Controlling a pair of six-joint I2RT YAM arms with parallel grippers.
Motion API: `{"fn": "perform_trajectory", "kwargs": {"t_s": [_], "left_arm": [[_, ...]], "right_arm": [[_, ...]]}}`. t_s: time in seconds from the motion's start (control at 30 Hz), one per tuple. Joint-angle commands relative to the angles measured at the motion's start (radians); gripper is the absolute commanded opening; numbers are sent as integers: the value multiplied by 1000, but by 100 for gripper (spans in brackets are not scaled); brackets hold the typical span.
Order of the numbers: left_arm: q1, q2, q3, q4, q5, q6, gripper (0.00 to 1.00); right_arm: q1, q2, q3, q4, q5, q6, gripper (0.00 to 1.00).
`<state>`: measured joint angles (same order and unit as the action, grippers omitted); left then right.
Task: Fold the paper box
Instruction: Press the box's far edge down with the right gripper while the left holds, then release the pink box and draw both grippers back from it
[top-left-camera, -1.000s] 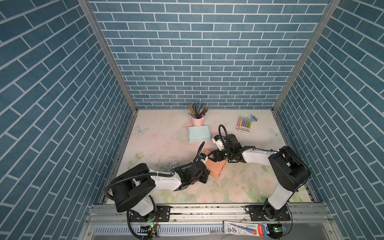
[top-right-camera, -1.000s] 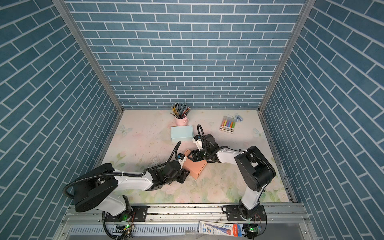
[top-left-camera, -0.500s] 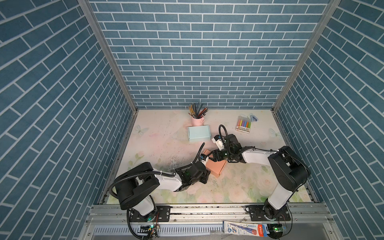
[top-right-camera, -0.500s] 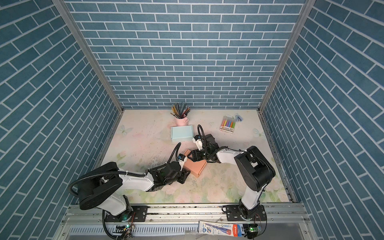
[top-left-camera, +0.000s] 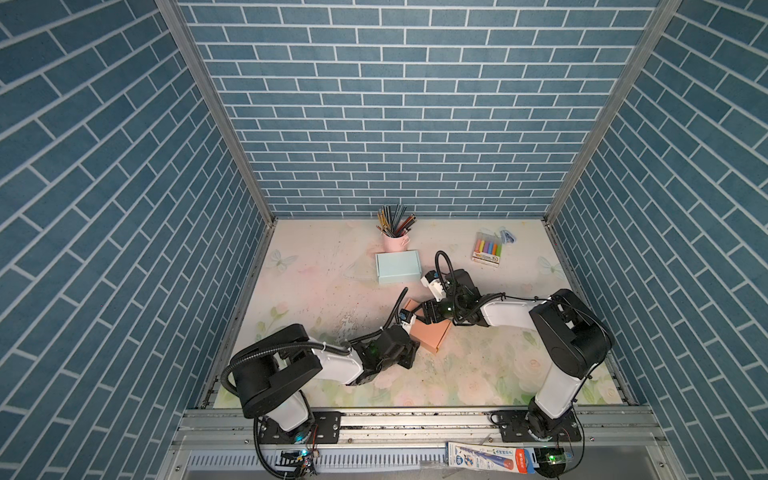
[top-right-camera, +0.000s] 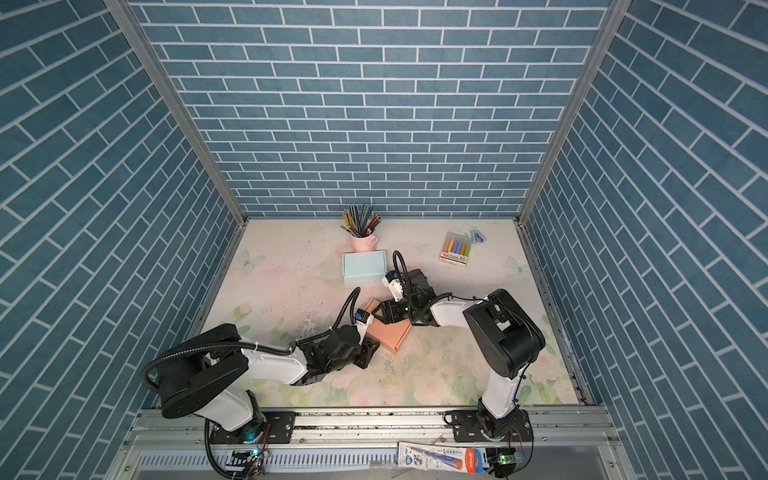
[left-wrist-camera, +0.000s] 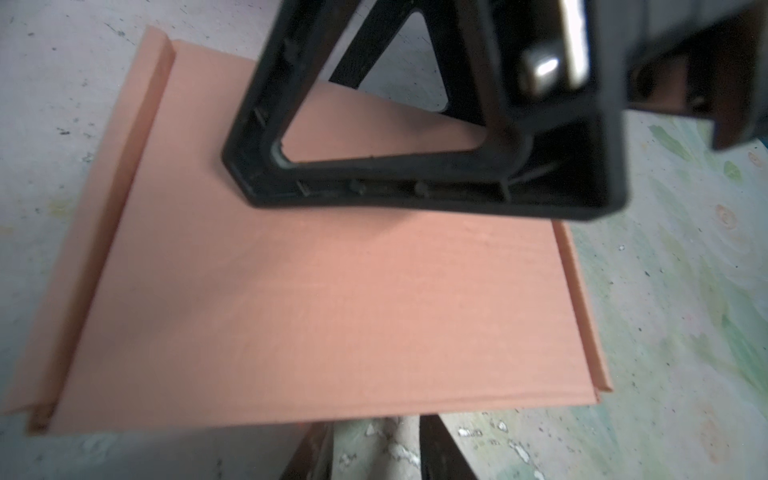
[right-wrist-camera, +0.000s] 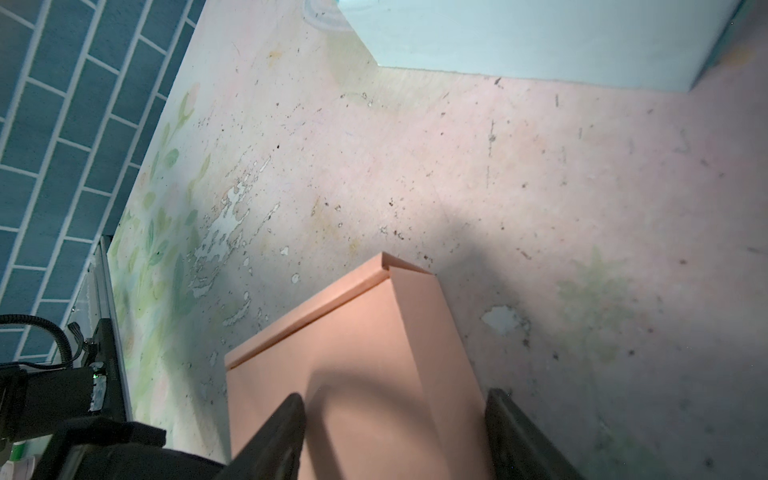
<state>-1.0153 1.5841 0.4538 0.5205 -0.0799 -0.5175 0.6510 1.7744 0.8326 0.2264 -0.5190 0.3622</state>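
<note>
A salmon paper box lies closed and flat near the middle of the floral table. The right gripper stands wide open over its far edge, one finger on top and the other just off the side, clamping nothing. The left gripper sits beside the near edge, partly parted and empty. Print on the marker pack and the front-rail packet is too small to read. Since a second ago the left elbow has swung, while the box and right gripper are unmoved.
</note>
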Motion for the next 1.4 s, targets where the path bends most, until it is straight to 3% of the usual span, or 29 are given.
{"fn": "perform_trajectory", "kwargs": {"t_s": [0.0,0.27,0.5,0.73,0.97,1.1,1.2,1.37], "left_arm": [[3,13,12,59,-59,8,37],[-7,-36,-41,31,-16,-10,39],[-12,-186,-114,-45,3,-22,41],[16,-300,-63,-171,90,12,41],[276,-390,-17,-245,237,35,40],[428,-365,26,-252,316,50,37],[465,-308,68,-260,328,76,32],[481,-210,103,-237,329,95,26]], "right_arm": [[47,17,-12,-66,-84,63,69],[46,-22,41,-141,25,33,74],[42,-53,117,-225,114,-2,82],[41,-159,119,-310,206,-16,83],[45,-391,7,-387,282,5,72],[55,-489,-66,-448,298,25,58],[69,-543,-128,-467,302,54,45],[97,-595,-214,-462,310,107,32]]}}
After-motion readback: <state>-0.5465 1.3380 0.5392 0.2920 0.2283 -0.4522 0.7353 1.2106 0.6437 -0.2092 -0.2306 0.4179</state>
